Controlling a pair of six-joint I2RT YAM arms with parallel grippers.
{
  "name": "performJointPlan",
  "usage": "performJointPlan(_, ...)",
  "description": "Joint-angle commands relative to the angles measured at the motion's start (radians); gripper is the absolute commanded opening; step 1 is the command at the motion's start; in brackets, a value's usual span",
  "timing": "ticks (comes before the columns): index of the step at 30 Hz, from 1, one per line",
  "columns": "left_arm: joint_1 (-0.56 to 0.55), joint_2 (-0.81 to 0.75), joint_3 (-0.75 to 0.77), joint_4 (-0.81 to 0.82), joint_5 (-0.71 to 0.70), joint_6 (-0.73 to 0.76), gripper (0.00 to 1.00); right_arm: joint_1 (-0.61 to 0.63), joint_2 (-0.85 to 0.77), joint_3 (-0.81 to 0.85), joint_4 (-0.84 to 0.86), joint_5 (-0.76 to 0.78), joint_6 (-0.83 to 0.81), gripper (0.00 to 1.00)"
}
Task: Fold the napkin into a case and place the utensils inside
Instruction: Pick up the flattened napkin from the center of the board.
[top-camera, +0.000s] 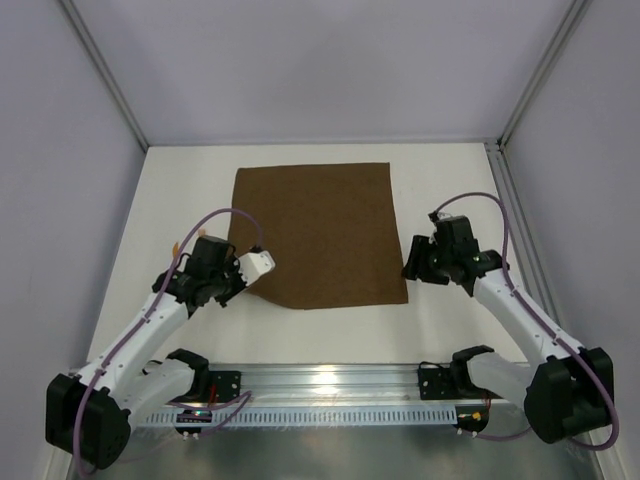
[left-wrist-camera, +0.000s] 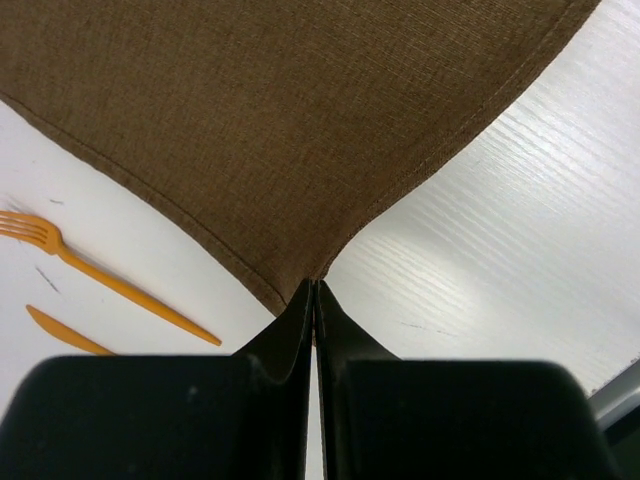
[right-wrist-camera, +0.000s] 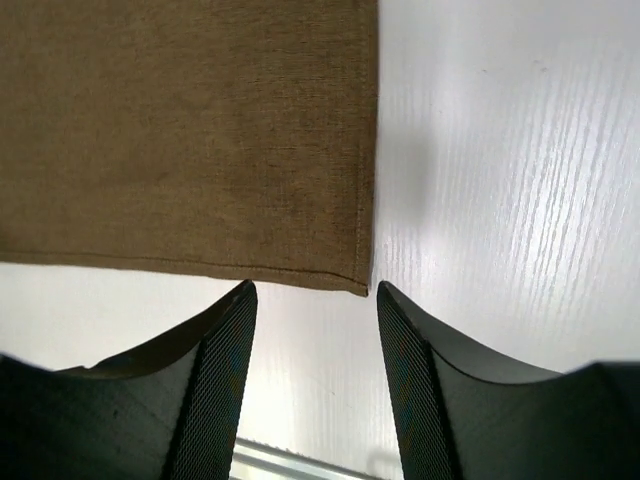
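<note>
The napkin (top-camera: 320, 235) lies spread in one layer on the table (top-camera: 450, 330), nearer the far side. Its far and right edges are straight. Its near left corner is drawn in and raised a little, so that edge runs slanted. The left gripper (left-wrist-camera: 315, 290) has its fingers pressed together on this corner and pinches the cloth. The right gripper (right-wrist-camera: 315, 290) stands spread just before the near right corner and holds nothing; the hem is just beyond its fingertips. Bare table is free on both sides of the cloth and along its near edge. The fork (left-wrist-camera: 100, 275) and the other utensil (left-wrist-camera: 65, 335) lie on the table left of the napkin, apart from it, side by side.
</note>
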Motion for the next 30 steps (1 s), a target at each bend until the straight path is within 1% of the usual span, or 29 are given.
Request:
performJointPlan(1,-0.002,-0.033,-0.012,0.058,-0.066,-0.042,0.00,0.049,0.070,0.184,-0.139,-0.005,-0.158,0.55)
performJointPlan(2,-0.002,-0.039,-0.015,0.074,-0.078,-0.051,0.00,0.063,0.086,0.298,-0.156,-0.018,-0.237,0.56)
performJointPlan(4,-0.002,-0.039,-0.020,0.113,-0.097,-0.078,0.00,0.086,0.114,0.412,-0.120,-0.083,-0.326,0.57)
performJointPlan(5,0.000,-0.033,-0.020,0.121,-0.097,-0.091,0.00,0.084,0.120,0.428,-0.082,-0.138,-0.419,0.57)
performJointPlan(6,0.000,-0.029,-0.022,0.127,-0.097,-0.100,0.00,0.086,0.137,0.437,0.005,-0.201,-0.483,0.59)
performJointPlan(7,0.000,-0.025,-0.022,0.141,-0.100,-0.118,0.00,0.087,0.145,0.431,0.044,-0.314,-0.547,0.59)
performJointPlan(8,0.000,-0.024,-0.023,0.147,-0.107,-0.124,0.00,0.093,0.159,0.421,0.087,-0.352,-0.625,0.59)
performJointPlan(9,0.000,-0.019,-0.025,0.152,-0.114,-0.131,0.00,0.101,0.191,0.410,0.080,-0.373,-0.819,0.60)
performJointPlan(10,0.000,-0.019,-0.028,0.160,-0.120,-0.140,0.00,0.115,0.208,0.390,0.051,-0.372,-0.948,0.60)
performJointPlan(11,0.000,-0.019,-0.031,0.163,-0.121,-0.143,0.00,0.164,0.228,0.384,-0.059,-0.348,-1.083,0.61)
performJointPlan(12,0.000,-0.022,-0.032,0.163,-0.118,-0.149,0.00,0.194,0.241,0.376,-0.114,-0.311,-1.276,0.61)
performJointPlan(13,0.000,-0.024,-0.031,0.160,-0.112,-0.161,0.00,0.227,0.255,0.350,-0.162,-0.268,-1.352,0.60)
performJointPlan(14,0.000,-0.022,-0.031,0.152,-0.112,-0.164,0.00,0.269,0.252,0.332,-0.243,-0.260,-1.423,0.60)
performJointPlan(15,0.000,-0.024,-0.034,0.150,-0.115,-0.167,0.00,0.282,0.246,0.304,-0.274,-0.242,-1.525,0.61)
performJointPlan(16,0.000,-0.021,-0.038,0.152,-0.120,-0.169,0.00,0.293,0.223,0.242,-0.285,-0.204,-1.534,0.60)
performJointPlan(17,0.000,-0.022,-0.045,0.158,-0.130,-0.171,0.00,0.304,0.205,0.205,-0.253,-0.117,-1.526,0.61)
performJointPlan(18,0.000,-0.021,-0.054,0.163,-0.132,-0.172,0.00,0.307,0.182,0.169,-0.236,-0.099,-1.523,0.60)
performJointPlan(19,0.000,-0.016,-0.058,0.166,-0.132,-0.172,0.00,0.307,0.160,0.104,-0.229,-0.096,-1.551,0.60)
performJointPlan(20,0.000,-0.013,-0.058,0.167,-0.132,-0.177,0.00,0.308,0.136,0.077,-0.232,-0.084,-1.571,0.60)
performJointPlan(22,0.000,-0.002,-0.055,0.164,-0.127,-0.180,0.00,0.307,0.139,0.014,-0.222,-0.023,-1.577,0.60)
performJointPlan(23,0.000,0.001,-0.055,0.161,-0.123,-0.180,0.00,0.307,0.140,-0.001,-0.183,-0.006,-1.583,0.58)
performJointPlan(26,0.000,0.010,-0.060,0.152,-0.091,-0.164,0.00,0.307,0.172,-0.018,-0.135,0.019,-1.574,0.55)
performJointPlan(30,-0.002,0.031,-0.058,0.146,-0.098,-0.151,0.00,0.307,0.298,0.014,-0.110,0.050,-1.559,0.52)
